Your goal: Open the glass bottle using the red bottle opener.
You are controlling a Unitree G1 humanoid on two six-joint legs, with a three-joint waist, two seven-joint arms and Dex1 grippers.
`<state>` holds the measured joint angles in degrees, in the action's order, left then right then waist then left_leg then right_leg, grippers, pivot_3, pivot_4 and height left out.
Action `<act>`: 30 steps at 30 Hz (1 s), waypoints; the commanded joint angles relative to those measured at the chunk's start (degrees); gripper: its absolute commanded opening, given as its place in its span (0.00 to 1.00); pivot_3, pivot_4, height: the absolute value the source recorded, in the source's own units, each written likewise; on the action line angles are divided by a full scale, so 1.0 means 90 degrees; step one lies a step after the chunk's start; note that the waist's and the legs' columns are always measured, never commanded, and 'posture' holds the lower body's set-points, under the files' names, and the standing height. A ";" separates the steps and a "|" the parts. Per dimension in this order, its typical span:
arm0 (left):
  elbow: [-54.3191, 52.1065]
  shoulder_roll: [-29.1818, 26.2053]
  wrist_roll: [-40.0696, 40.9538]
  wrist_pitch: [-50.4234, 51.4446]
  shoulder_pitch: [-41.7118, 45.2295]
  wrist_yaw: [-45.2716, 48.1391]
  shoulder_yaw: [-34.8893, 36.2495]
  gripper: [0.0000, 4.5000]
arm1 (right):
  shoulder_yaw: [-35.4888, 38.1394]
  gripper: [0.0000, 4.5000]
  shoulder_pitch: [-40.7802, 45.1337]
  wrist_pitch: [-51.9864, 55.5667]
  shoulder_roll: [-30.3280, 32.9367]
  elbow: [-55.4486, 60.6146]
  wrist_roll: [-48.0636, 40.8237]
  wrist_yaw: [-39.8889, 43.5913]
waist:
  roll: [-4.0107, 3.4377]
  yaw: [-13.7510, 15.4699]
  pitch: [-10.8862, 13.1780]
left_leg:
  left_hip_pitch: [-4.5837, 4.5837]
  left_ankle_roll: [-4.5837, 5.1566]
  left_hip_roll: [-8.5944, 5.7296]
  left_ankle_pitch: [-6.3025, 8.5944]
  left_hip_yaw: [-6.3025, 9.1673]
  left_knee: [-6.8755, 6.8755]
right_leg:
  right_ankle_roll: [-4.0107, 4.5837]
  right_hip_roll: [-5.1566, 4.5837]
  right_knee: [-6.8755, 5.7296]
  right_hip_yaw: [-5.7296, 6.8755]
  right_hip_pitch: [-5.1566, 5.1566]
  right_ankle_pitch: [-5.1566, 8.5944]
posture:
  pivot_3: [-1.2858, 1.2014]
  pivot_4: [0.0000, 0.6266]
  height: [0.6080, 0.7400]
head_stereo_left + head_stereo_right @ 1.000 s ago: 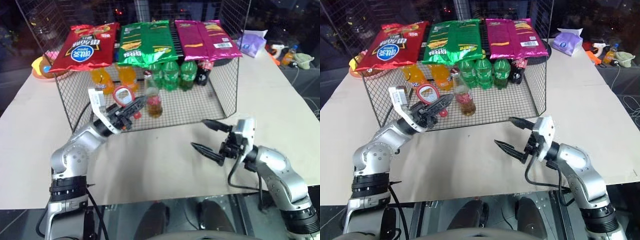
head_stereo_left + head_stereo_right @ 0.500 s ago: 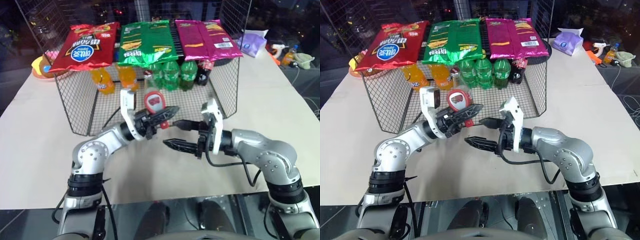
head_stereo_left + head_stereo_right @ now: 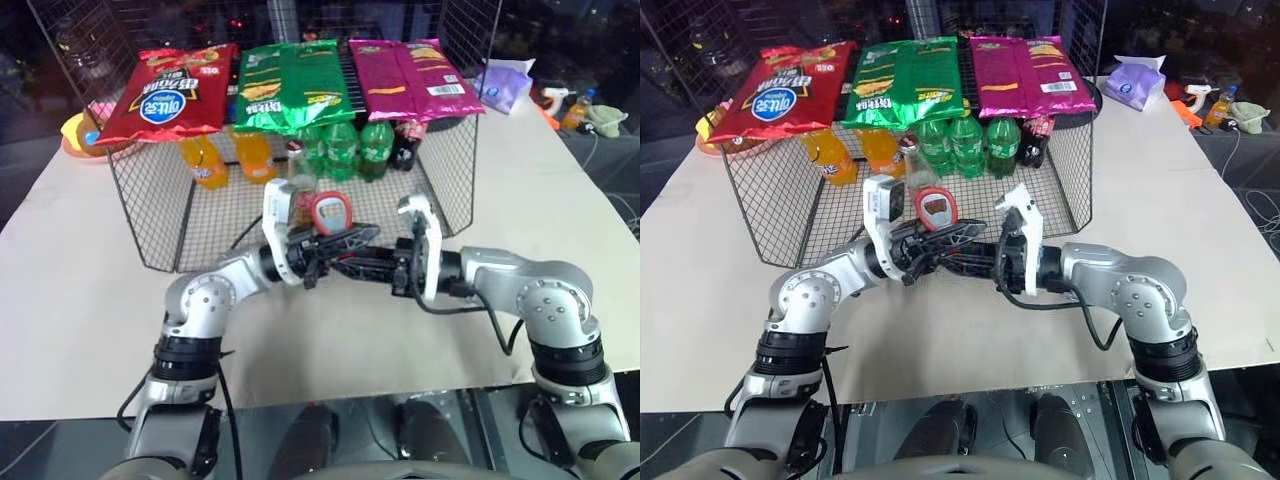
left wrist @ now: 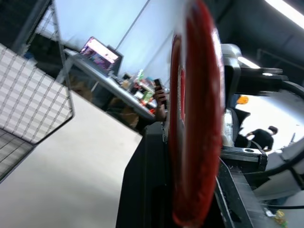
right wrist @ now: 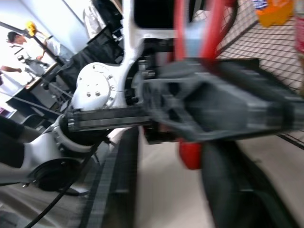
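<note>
Left eye view puts the red bottle opener [image 3: 329, 211] upright in the left gripper [image 3: 345, 244], its ring head standing above the black fingers, which are clamped tight on its handle. A second ago that gripper sat further to the robot's left, close against the wire basket's front; it has since swung toward the middle, in front of the basket. The right gripper [image 3: 362, 266] has come in from the right to meet it: its fingers were spread wide a second ago and half a second ago, and now they are drawing together beneath the left gripper's fingers, around the opener's lower end (whether they actually pinch the handle I cannot tell). In the left wrist view the opener [image 4: 195, 118] shows edge-on.

Behind the opener's head, inside the wire basket [image 3: 150, 215], stands the glass bottle [image 3: 302, 196], partly hidden by the left wrist, its place in the basket unchanged. Further back in the basket are two orange soda bottles [image 3: 203, 160], three green soda bottles [image 3: 343, 150] and a dark bottle [image 3: 405, 145]. Along the basket's back rim lie a red snack bag [image 3: 165, 95], a green snack bag [image 3: 290, 88] and a magenta snack bag [image 3: 412, 75]. The basket rests on a pale table [image 3: 560, 220].
</note>
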<state>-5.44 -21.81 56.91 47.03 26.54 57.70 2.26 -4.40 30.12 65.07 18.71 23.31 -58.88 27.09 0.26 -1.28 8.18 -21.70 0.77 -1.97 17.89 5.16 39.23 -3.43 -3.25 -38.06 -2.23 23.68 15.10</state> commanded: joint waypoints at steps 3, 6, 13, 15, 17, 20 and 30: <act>-0.0026 0.0081 -0.0063 -0.0134 0.0051 0.0020 0.0092 0.00 | -0.0075 0.01 0.0101 0.0076 -0.0087 0.0209 -0.0190 0.0056 | 0.0000 -0.0050 0.0000 | -0.0003 0.0000 0.0001 0.0000 0.0000 0.0000 | 0.0000 0.0000 -0.0001 -0.0001 0.0004 0.0000 | 0.52 0.24 1.00; -0.0020 0.0110 -0.0052 -0.0112 0.0040 -0.0012 0.0115 0.00 | -0.0093 0.01 0.0069 0.0075 -0.0067 0.0221 -0.0152 0.0074 | 0.0000 -0.0083 0.0000 | -0.0004 0.0000 0.0000 0.0000 0.0000 0.0000 | 0.0000 0.0000 -0.0001 -0.0001 0.0004 0.0000 | 0.52 0.24 1.00; 0.0018 0.0124 -0.0191 -0.0216 0.0015 0.0069 0.0129 0.00 | -0.0173 0.01 0.0072 -0.0014 -0.0065 0.0220 -0.0014 0.0082 | 0.0000 -0.0114 0.0000 | -0.0003 0.0000 0.0001 0.0000 0.0000 0.0000 | 0.0000 0.0000 -0.0001 -0.0002 0.0004 0.0000 | 0.52 0.24 1.00; 0.0000 0.0119 -0.0279 -0.0311 -0.0009 0.0075 0.0135 0.24 | -0.0180 0.00 0.0079 -0.0037 -0.0086 0.0217 0.0017 0.0077 | 0.0000 -0.0115 0.0000 | -0.0003 0.0000 0.0001 0.0000 0.0000 0.0000 | 0.0000 0.0000 -0.0001 -0.0002 0.0004 0.0000 | 0.52 0.24 1.00; 0.0017 0.0171 -0.0324 -0.0405 -0.0013 -0.0003 0.0198 0.38 | -0.0189 0.00 0.0081 -0.0067 -0.0092 0.0203 0.0048 0.0084 | 0.0000 -0.0114 0.0000 | -0.0004 0.0000 0.0001 0.0000 0.0000 -0.0001 | 0.0000 0.0000 -0.0001 -0.0002 0.0006 0.0000 | 0.52 0.24 1.00; -0.0032 0.0140 -0.0281 -0.0399 -0.0048 0.0031 0.0266 0.50 | -0.0228 0.00 0.0042 -0.0128 -0.0063 0.0187 0.0122 0.0133 | 0.0000 -0.0113 0.0000 | -0.0005 0.0000 0.0001 0.0000 0.0000 0.0000 | 0.0000 -0.0001 -0.0001 -0.0002 0.0006 0.0000 | 0.52 0.24 1.00; -0.0324 0.0129 0.0463 -0.0053 -0.0184 -0.0223 0.0834 0.50 | 0.0017 0.00 -0.0187 -0.0267 0.0090 0.0174 0.0219 0.0188 | 0.0000 -0.0110 0.0000 | -0.0005 0.0000 0.0002 0.0000 0.0001 0.0000 | 0.0000 -0.0001 -0.0001 -0.0002 0.0006 0.0000 | 0.52 0.24 1.00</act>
<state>-6.02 -20.60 58.03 45.91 24.80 56.41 7.52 -6.06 28.72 64.09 19.14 23.24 -56.48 28.12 0.26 -2.27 8.18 -21.74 0.78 -1.95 17.89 5.17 39.23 -3.43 -3.27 -38.07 -2.25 23.73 15.10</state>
